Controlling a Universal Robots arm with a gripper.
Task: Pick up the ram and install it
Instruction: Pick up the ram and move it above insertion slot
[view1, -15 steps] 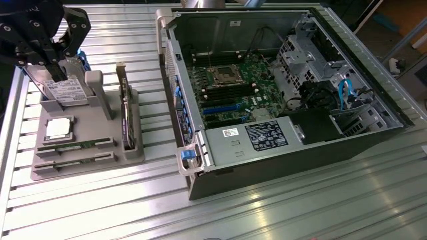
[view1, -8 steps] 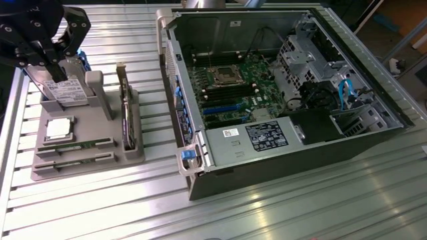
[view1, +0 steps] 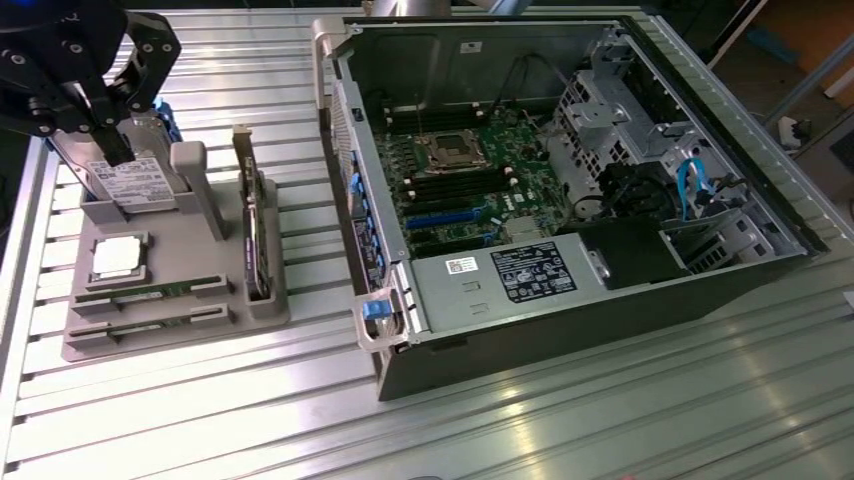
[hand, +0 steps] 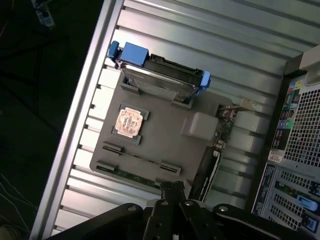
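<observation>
Two ram sticks lie flat in the slots of a grey holder tray (view1: 174, 315), one stick (view1: 150, 293) just behind the other (view1: 140, 326). In the wrist view the green edge of a ram stick (hand: 131, 175) shows near the tray's (hand: 165, 142) closest side. My black gripper (view1: 118, 148) hangs shut and empty high above the tray's near end, by the ram. Its fingertips (hand: 172, 189) press together, well above the tray's edge and touching nothing.
The tray also carries a silver hard drive (hand: 160, 82) with blue clips, a CPU (view1: 118, 257) and an upright dark expansion card (view1: 254, 240). An open computer case (view1: 561, 180) lies on the exterior view's right, its motherboard (view1: 461, 175) exposed. Slatted aluminium table (view1: 534, 420) underneath.
</observation>
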